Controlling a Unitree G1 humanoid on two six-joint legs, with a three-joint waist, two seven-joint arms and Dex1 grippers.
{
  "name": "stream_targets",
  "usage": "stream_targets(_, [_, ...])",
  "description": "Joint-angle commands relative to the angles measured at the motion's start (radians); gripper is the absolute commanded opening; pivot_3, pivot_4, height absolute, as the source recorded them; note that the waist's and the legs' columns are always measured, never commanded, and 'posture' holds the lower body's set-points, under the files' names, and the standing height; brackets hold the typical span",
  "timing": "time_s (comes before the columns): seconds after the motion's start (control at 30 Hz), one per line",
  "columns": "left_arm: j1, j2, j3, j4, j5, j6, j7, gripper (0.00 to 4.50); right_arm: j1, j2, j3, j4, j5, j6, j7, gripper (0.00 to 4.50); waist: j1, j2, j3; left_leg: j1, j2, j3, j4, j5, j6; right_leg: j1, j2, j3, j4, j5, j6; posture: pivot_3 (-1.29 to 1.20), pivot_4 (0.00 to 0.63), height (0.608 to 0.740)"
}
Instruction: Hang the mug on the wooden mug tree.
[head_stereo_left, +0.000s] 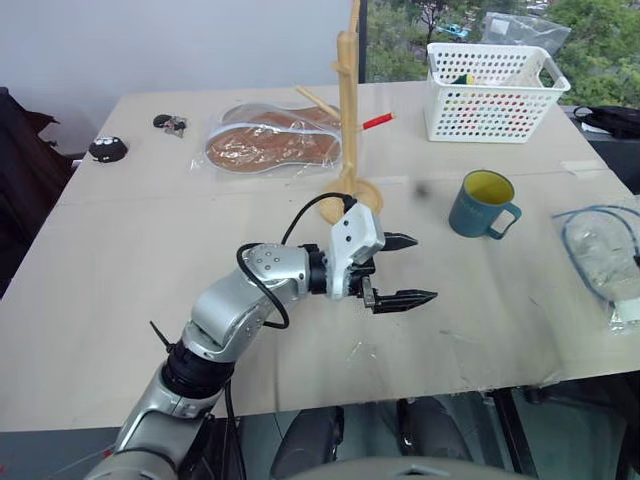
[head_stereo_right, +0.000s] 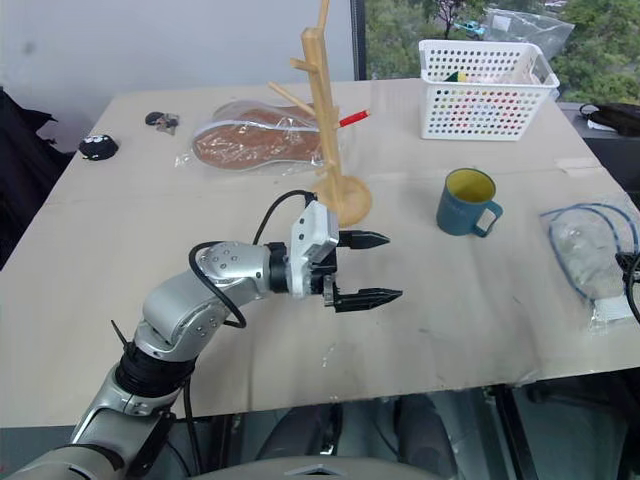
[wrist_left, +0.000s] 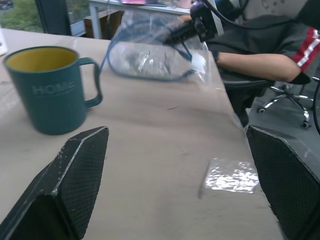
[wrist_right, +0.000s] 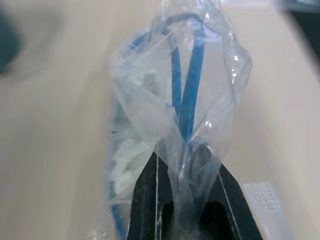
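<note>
The teal-blue mug (head_stereo_left: 483, 204) with a yellow inside stands upright on the table, its handle turned toward the table's right side. The wooden mug tree (head_stereo_left: 348, 100) rises on its round base behind my left gripper and to the mug's left. My left gripper (head_stereo_left: 400, 270) hovers open and empty over the table, its fingers pointing right, toward the mug (wrist_left: 50, 90). In the right wrist view, my right gripper (wrist_right: 185, 165) is shut on a clear plastic bag (wrist_right: 175, 85) holding blue cable. That bag (head_stereo_left: 605, 255) lies at the table's right edge.
A white perforated basket (head_stereo_left: 493, 88) stands at the back right. Wrapped insoles (head_stereo_left: 272, 140) and a red pen (head_stereo_left: 377, 121) lie behind the tree. Small dark items (head_stereo_left: 107, 149) sit at the far left. A person's arm (wrist_left: 250, 60) shows beyond the table's right edge.
</note>
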Motion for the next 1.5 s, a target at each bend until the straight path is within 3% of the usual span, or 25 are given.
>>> stream_targets(0.03, [-0.025, -0.016, 0.004, -0.007, 0.017, -0.028, -0.003, 4.50, 0.007, -0.029, -0.014, -0.003, -0.028, -0.045, 0.018, 1.33, 0.006, 0.000, 0.000, -0.001, 0.000, -0.001, 0.000, 0.000, 0.000, 0.000, 0.000, -0.001, -0.001, 0.000, 0.000, 0.00, 0.150, 0.740])
stream_targets(0.23, [-0.029, -0.038, 0.025, -0.003, 0.042, -0.037, 0.027, 4.50, 0.141, -0.037, -0.194, -0.176, -0.003, -0.043, 0.066, 4.26, 0.020, 0.002, 0.000, -0.004, -0.001, -0.005, 0.000, 0.000, 0.000, -0.002, -0.001, 0.000, -0.001, 0.000, 0.000, 0.00, 0.150, 0.740])
stream_targets(0.27, [-0.026, -0.039, 0.025, 0.001, 0.051, -0.046, 0.028, 4.50, 0.155, -0.021, -0.228, -0.234, 0.027, -0.024, 0.070, 4.47, 0.020, 0.003, 0.000, -0.004, -0.001, -0.005, 0.000, 0.000, 0.000, -0.003, -0.001, -0.001, -0.001, 0.000, 0.000, 0.00, 0.150, 0.740])
stream_targets(0.4, [-0.018, -0.039, 0.023, 0.021, 0.091, -0.072, 0.040, 4.50, 0.190, 0.065, -0.269, -0.514, 0.213, 0.143, 0.033, 4.47, 0.011, 0.002, -0.001, -0.002, 0.001, -0.005, 0.001, -0.001, 0.001, -0.002, 0.000, 0.000, 0.000, 0.000, 0.000, 0.00, 0.150, 0.740])
stream_targets(0.47, [-0.012, -0.044, 0.028, 0.024, 0.097, -0.073, 0.048, 4.50, 0.189, 0.127, -0.198, -0.641, 0.256, 0.195, -0.037, 4.47, 0.010, 0.002, -0.001, -0.001, 0.001, -0.005, 0.001, -0.002, 0.004, 0.000, 0.001, 0.000, 0.000, 0.000, 0.000, 0.00, 0.150, 0.740])
stream_targets(0.57, [-0.005, -0.045, 0.029, 0.006, 0.095, -0.066, 0.048, 4.50, 0.154, 0.236, -0.015, -0.723, 0.187, 0.195, -0.181, 4.47, 0.010, 0.001, -0.001, -0.001, 0.001, -0.006, 0.002, -0.002, 0.004, 0.000, 0.000, 0.000, 0.000, 0.000, 0.000, 0.00, 0.150, 0.740])
stream_targets(0.7, [-0.005, -0.039, 0.026, -0.006, 0.120, -0.055, 0.068, 4.50, 0.077, 0.382, 0.185, -0.696, 0.037, 0.136, -0.363, 4.47, 0.010, 0.001, -0.001, -0.002, 0.000, -0.005, 0.002, 0.000, 0.000, -0.001, -0.001, 0.000, 0.000, 0.000, 0.000, 0.00, 0.150, 0.740])
stream_targets(0.83, [-0.021, -0.043, 0.034, -0.008, 0.149, -0.030, 0.116, 4.50, 0.004, 0.481, 0.282, -0.604, -0.088, 0.047, -0.477, 4.47, 0.018, 0.002, -0.001, -0.003, -0.001, -0.006, 0.002, 0.000, -0.001, -0.003, -0.001, 0.000, 0.001, 0.000, 0.000, 0.00, 0.150, 0.740])
stream_targets(1.0, [-0.032, -0.089, 0.019, -0.001, 0.205, 0.032, 0.228, 4.50, -0.082, 0.546, 0.324, -0.477, -0.173, -0.052, -0.535, 4.47, 0.020, 0.002, -0.001, -0.003, -0.001, -0.006, 0.002, 0.000, -0.001, -0.003, -0.001, -0.001, 0.001, 0.000, 0.000, 0.00, 0.150, 0.740])
stream_targets(1.27, [-0.005, -0.111, 0.005, -0.073, 0.182, 0.092, 0.241, 4.50, -0.139, 0.567, 0.337, -0.360, -0.221, -0.139, -0.534, 4.47, 0.015, 0.002, -0.001, -0.003, -0.001, -0.006, 0.001, 0.001, -0.001, -0.004, 0.000, -0.001, 0.002, 0.000, 0.000, 0.00, 0.150, 0.740])
stream_targets(1.37, [-0.007, -0.109, 0.014, -0.076, 0.182, 0.098, 0.244, 4.50, -0.168, 0.564, 0.343, -0.304, -0.229, -0.176, -0.517, 3.59, 0.010, 0.002, -0.001, -0.002, -0.001, -0.006, 0.001, 0.001, -0.001, -0.004, 0.000, 0.000, 0.002, 0.000, 0.000, 0.00, 0.150, 0.740])
stream_targets(1.43, [-0.004, -0.111, 0.010, -0.076, 0.187, 0.083, 0.244, 4.50, -0.183, 0.565, 0.348, -0.272, -0.224, -0.202, -0.491, 2.45, 0.007, 0.002, -0.001, -0.002, -0.001, -0.006, 0.001, 0.001, -0.001, -0.004, 0.000, 0.000, 0.003, 0.000, 0.000, 0.00, 0.150, 0.740])
stream_targets(1.47, [-0.001, -0.113, 0.008, -0.078, 0.189, 0.080, 0.246, 4.50, -0.191, 0.567, 0.349, -0.252, -0.220, -0.211, -0.479, 2.29, 0.005, 0.002, -0.001, -0.002, -0.001, -0.006, 0.001, 0.001, -0.001, -0.004, 0.000, 0.000, 0.003, 0.000, 0.000, 0.00, 0.150, 0.740])
stream_targets(1.5, [0.001, -0.114, 0.006, -0.080, 0.190, 0.079, 0.247, 4.50, -0.196, 0.568, 0.349, -0.235, -0.219, -0.220, -0.471, 1.64, 0.003, 0.002, -0.001, -0.002, -0.001, -0.006, 0.001, 0.001, -0.001, -0.004, 0.000, 0.000, 0.003, 0.000, 0.000, 0.00, 0.150, 0.740])
